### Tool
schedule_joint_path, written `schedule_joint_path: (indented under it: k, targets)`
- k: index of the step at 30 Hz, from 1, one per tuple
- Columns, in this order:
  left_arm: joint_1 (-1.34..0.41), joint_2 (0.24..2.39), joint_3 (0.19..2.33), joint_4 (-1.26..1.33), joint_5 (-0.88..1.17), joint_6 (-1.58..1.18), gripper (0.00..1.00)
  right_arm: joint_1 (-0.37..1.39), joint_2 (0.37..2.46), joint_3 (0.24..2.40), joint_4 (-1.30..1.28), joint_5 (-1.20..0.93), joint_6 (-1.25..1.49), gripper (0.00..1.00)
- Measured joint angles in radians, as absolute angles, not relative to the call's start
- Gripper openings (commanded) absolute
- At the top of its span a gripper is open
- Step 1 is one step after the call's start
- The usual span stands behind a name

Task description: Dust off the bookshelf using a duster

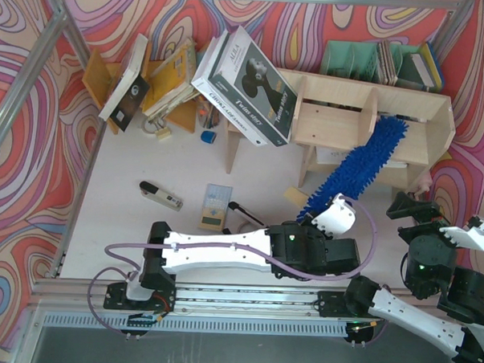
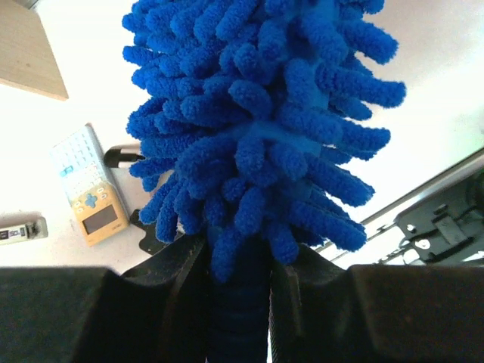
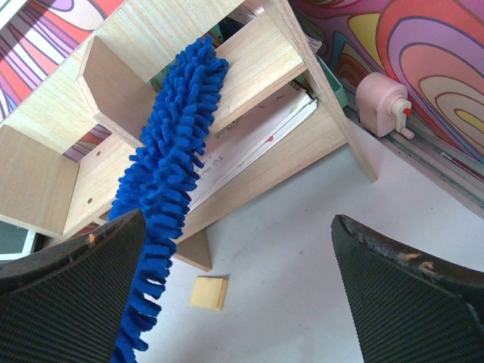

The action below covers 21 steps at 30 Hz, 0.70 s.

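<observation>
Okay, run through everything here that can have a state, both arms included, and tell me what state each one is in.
duster, held by its handle, head slanting up across the bookshelf front.
left gripper, fingers shut on the duster.
right gripper, fingers open, holding nothing.
bookshelf, standing, a book lying flat in its lower compartment.
large books, tilted, propped at the bookshelf's left end.
calculator, lying flat on the table.
</observation>
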<state>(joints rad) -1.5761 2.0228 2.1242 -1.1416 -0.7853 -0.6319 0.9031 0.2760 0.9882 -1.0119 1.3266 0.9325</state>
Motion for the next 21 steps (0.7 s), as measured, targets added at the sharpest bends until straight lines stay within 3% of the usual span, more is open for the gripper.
schedule_joint_path:
  k: [12, 21]
  targets:
    - [-1.578, 2.133, 2.3, -1.038, -0.671, -0.482, 0.0, 0.903, 0.275, 0.988, -1.013, 1.327, 0.943, 0.98]
    - [-1.577, 2.138, 2.26, -0.968, -0.69, -0.437, 0.0, 0.903, 0.274, 0.988, -1.015, 1.327, 0.944, 0.98]
